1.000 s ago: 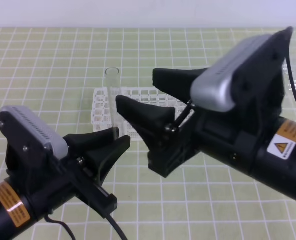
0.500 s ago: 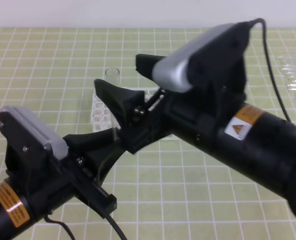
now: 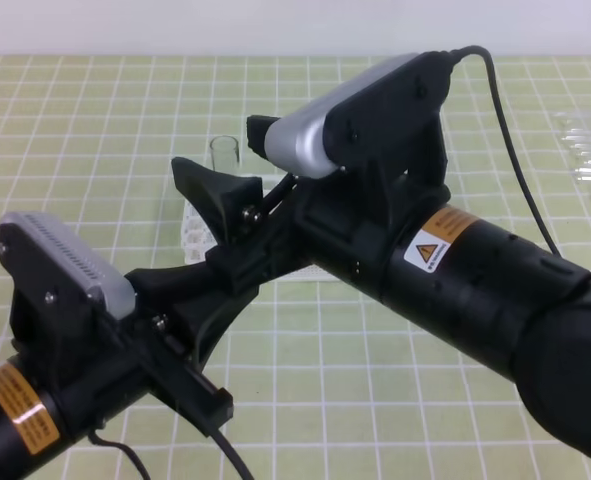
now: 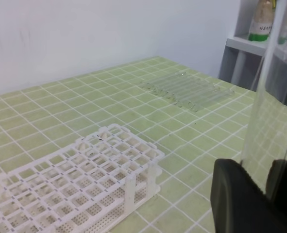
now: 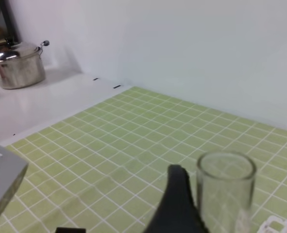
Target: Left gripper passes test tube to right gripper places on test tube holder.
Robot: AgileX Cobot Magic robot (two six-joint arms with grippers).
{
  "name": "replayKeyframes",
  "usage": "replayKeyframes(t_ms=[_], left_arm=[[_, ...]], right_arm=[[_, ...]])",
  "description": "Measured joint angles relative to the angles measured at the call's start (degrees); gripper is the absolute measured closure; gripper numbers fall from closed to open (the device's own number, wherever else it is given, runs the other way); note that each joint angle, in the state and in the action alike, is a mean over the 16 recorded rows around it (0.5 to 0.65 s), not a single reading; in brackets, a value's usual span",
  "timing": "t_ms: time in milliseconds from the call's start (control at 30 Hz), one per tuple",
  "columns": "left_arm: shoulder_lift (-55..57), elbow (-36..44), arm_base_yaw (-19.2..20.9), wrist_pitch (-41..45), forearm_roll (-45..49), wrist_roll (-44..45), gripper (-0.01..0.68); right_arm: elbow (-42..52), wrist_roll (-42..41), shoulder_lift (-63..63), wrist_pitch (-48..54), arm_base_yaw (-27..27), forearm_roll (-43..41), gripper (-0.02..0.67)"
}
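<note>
Desk (image 3: pixel 95 110) with green grid mat fills all views. Right arm reaches in from the right across the middle, big black body with orange label. Right hand (image 3: pixel 237 158) has jaws spread wide, one each side of the upright test tube (image 3: pixel 224 152), not closed on it; in the right wrist view the tube rim (image 5: pixel 226 170) sits just beside one black finger (image 5: pixel 176 204). Left hand (image 3: pixel 213 282) low left, clenched on the tube's lower part; left wrist view shows the glass rising out of its two black pads (image 4: pixel 240 204). Test tube holder (image 4: pixel 80 179), white grid rack, stands on the desk behind the hands, mostly hidden in the high view. Bunch of spare clear tubes (image 4: pixel 189 90) lies far right.
</note>
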Motion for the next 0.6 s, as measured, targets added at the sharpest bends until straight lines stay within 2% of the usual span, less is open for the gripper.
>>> replayKeyframes(t_ms=[267, 600], left_arm=[[0.00, -0.02, -0.02, -0.07, 0.01, -0.64, 0.618], [0.00, 0.01, 0.02, -0.58, 0.01, -2.15, 0.650]], right_arm=[[0.00, 0.98, 0.26, -0.70, 0.00, 0.05, 0.195], [0.00, 2.23, 0.27, -1.34, 0.00, -0.11, 0.285]])
